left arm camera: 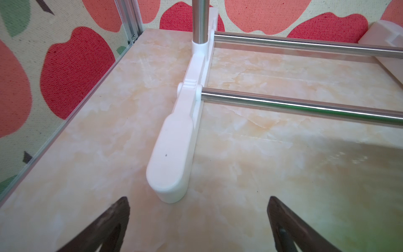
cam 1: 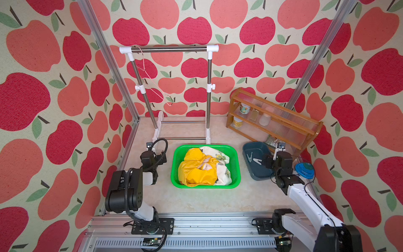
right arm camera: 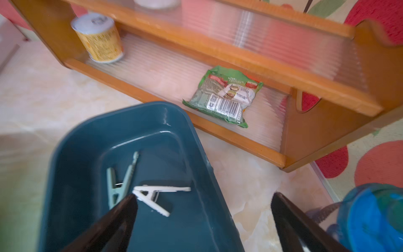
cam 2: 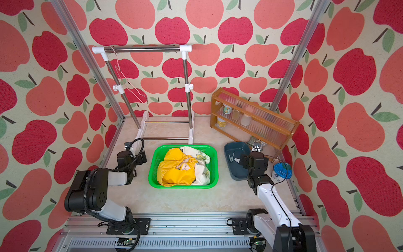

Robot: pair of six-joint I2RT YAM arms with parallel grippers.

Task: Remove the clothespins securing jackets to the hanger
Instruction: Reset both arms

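- Clothespins, two: a teal clothespin and a white clothespin. Both lie flat on the floor of the blue tray, ends close together (whether they touch cannot be told).
- Right gripper: jaws spread wide, nothing pinched. One fingertip hangs over the tray, just beside the white clothespin. The other hangs past the tray's rim, over the table. In the right wrist view the white clothespin reaches partway across the open gap. The teal clothespin lies to the outer side of that fingertip.
- Left gripper: jaws spread, empty, low over the table facing the white foot of the rail. It is well apart from the tray and both clothespins.
- Jackets, two: yellow jacket and cream jacket, crumpled together in the green basket between the two arms. The yellow lies partly over the cream.
- Hanger: pink wire, hooked over the rail's top bar near the end on the left arm's side, hanging tilted.
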